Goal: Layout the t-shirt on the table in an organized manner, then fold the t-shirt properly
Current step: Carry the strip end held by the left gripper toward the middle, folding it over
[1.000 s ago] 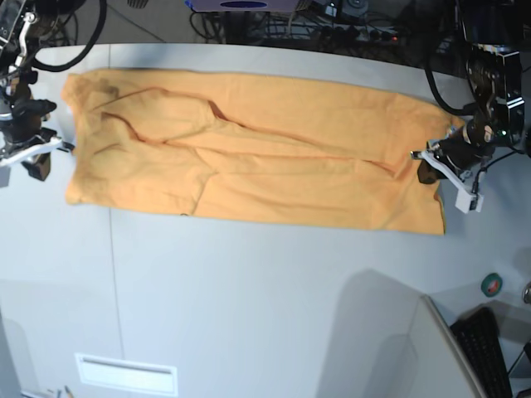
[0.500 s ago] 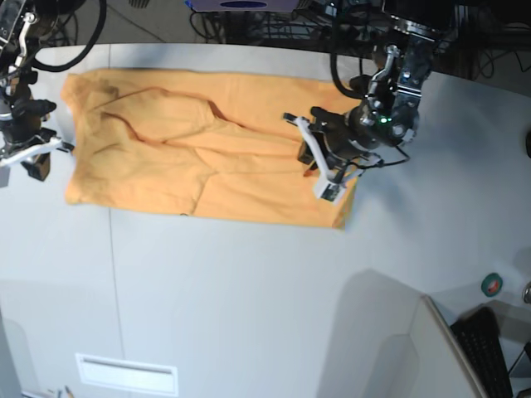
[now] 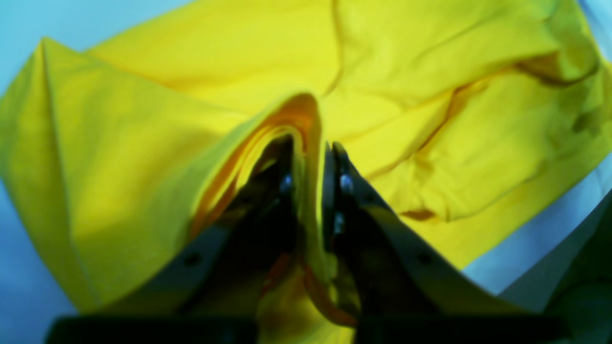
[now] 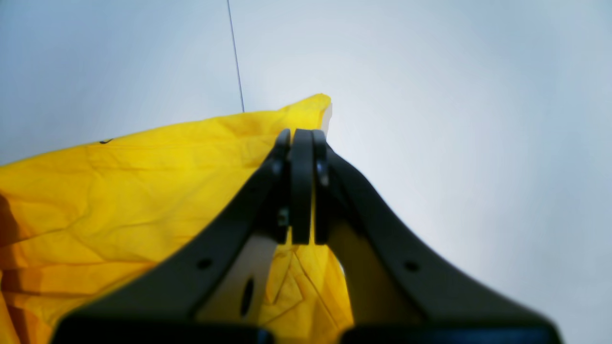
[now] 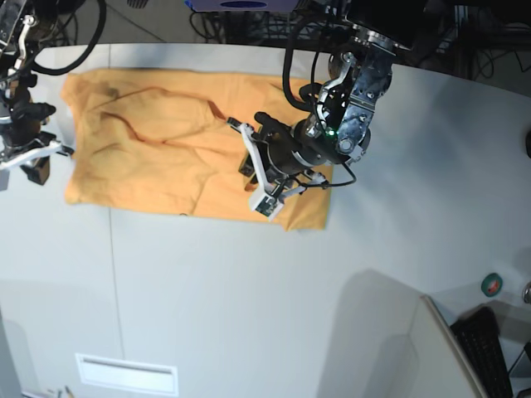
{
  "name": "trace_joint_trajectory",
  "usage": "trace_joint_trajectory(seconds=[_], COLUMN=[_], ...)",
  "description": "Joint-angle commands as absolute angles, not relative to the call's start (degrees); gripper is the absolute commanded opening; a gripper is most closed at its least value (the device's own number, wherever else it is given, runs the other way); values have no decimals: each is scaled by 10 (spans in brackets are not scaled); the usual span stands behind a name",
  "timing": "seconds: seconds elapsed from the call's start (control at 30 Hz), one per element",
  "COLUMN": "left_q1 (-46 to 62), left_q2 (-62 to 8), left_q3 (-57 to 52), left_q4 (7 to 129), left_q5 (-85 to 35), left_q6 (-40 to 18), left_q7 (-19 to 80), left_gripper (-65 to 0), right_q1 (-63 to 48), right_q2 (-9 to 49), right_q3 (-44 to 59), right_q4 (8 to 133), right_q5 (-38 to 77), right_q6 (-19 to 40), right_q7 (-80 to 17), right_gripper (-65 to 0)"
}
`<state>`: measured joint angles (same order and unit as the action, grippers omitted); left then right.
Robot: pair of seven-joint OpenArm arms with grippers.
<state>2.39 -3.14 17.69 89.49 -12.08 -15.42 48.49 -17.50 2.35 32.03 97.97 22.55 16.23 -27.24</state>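
Fingers (image 3: 287, 191) of the left gripper (image 5: 259, 170) pinch a t-shirt (image 5: 158, 157) fold mid-table (image 5: 249, 290); right gripper (image 4: 302, 143) fingers (image 4: 282, 143) are pressed together at the shirt's left-edge corner.

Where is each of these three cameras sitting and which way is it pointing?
Base view: high above the table, looking down; both arms show, the left gripper over the t-shirt, the right gripper at its far end.
Left wrist view: on the left arm, looking along the left gripper, whose jaws pinch a raised fold of the t-shirt.
Right wrist view: on the right arm, looking along the right gripper at a t-shirt corner on the table.
Shared: all three show the t-shirt.
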Motion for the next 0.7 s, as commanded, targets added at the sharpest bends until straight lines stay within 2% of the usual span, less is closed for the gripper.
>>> trace_joint_trajectory(seconds=[0.0, 0.5, 0.67], left_q1=[16, 6, 4], left_q2=[-28, -6, -6], left_q3=[176, 178, 213], left_q4=[898, 871, 871], left_q5=[-125, -130, -131], left_q6=[-158, -158, -158], left_q7=[475, 475, 475], left_gripper=[-650, -650, -650], right_q1=[-173, -172, -172], right_q2=[30, 30, 30], right_q3=[323, 323, 323], right_q4=[989, 989, 989], right_q5=[233, 233, 233], right_q6=[163, 163, 163], right_q7=[-260, -260, -260], right_gripper=[-650, -650, -650])
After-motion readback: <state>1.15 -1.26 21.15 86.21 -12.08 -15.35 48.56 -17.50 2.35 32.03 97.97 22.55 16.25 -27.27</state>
